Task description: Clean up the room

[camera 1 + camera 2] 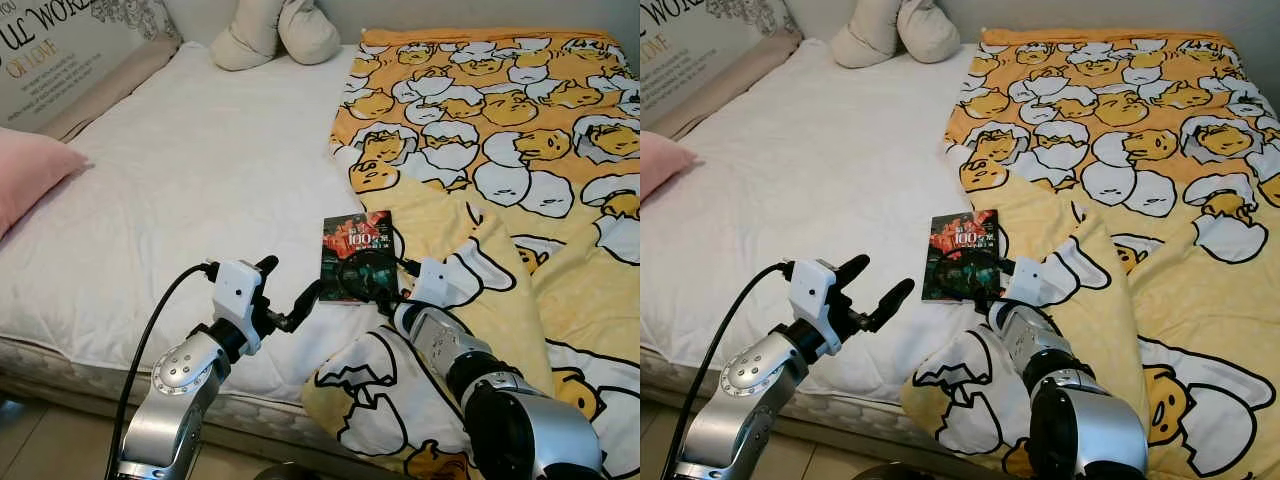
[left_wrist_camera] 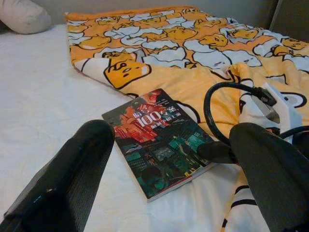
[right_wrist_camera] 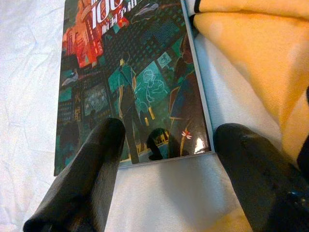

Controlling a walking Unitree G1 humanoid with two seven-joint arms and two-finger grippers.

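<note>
A dark paperback book (image 1: 357,257) with a red and teal cover lies flat on the white mattress (image 1: 180,190), beside the folded edge of a yellow blanket (image 1: 500,130). My right gripper (image 3: 169,169) is open at the book's near edge, one finger on each side of its right corner, low over the sheet. One right fingertip (image 2: 215,152) sits against the book's side. My left gripper (image 1: 290,285) is open and hovers left of the book, short of it, pointing toward it.
The yellow egg-print blanket covers the right half of the bed and hangs over the front edge. Two cream pillows (image 1: 275,30) lie at the head, a pink pillow (image 1: 25,170) at the left. A printed board (image 1: 50,50) lines the left side.
</note>
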